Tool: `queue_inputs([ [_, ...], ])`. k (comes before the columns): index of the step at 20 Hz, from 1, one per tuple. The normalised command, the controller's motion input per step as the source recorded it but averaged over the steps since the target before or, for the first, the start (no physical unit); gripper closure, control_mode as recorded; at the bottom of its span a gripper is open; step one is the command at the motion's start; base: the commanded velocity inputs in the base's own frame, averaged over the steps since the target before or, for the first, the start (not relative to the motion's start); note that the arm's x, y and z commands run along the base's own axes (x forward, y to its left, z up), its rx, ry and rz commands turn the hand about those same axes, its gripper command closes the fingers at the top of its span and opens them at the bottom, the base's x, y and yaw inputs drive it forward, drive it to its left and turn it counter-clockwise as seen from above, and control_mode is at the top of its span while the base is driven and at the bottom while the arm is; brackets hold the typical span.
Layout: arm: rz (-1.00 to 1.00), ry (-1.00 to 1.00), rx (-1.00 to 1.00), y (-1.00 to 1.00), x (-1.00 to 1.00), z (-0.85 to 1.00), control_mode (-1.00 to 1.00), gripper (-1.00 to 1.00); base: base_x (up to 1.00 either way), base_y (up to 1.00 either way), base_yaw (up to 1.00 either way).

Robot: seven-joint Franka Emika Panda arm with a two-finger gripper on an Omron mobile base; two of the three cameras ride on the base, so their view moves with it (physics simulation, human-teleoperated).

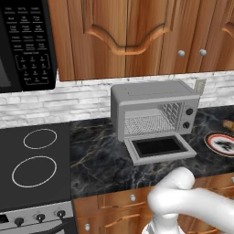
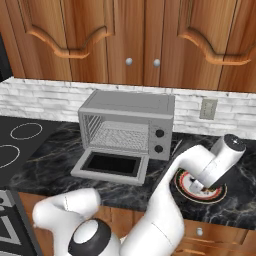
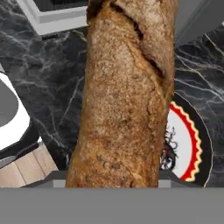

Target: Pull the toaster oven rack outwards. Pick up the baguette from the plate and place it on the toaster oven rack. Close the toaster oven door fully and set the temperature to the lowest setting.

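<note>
— So, what's nearest?
— One baguette [image 3: 124,96], brown and crusty with split seams, close along the jaws; their tips are hidden, so their state can't be told. Under it, one plate [image 3: 192,144], white centre, red scalloped ring, dark rim.
— And the desk?
— Black veined marble [image 1: 100,155]. Farther back, one oven [image 2: 125,127], door [image 2: 111,166] down, rack [image 2: 122,136] inside; brick wall, wooden cabinets [image 2: 150,35].

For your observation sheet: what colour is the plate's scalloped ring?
Red, around the white centre of the plate, inside a dark rim; the hand view shows it best.
</note>
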Motion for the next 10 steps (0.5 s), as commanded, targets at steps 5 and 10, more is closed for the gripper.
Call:
queue_inputs([
  [5, 0.33, -0.19, -0.07, 0.72, -0.17, 1.00, -1.00, 1.00, 0.00, 0.00, 0.00],
  [10, 0.23, -0.23, -0.13, 0.94, -0.19, 0.85, -1.00, 1.00, 0.00, 0.00, 0.00],
])
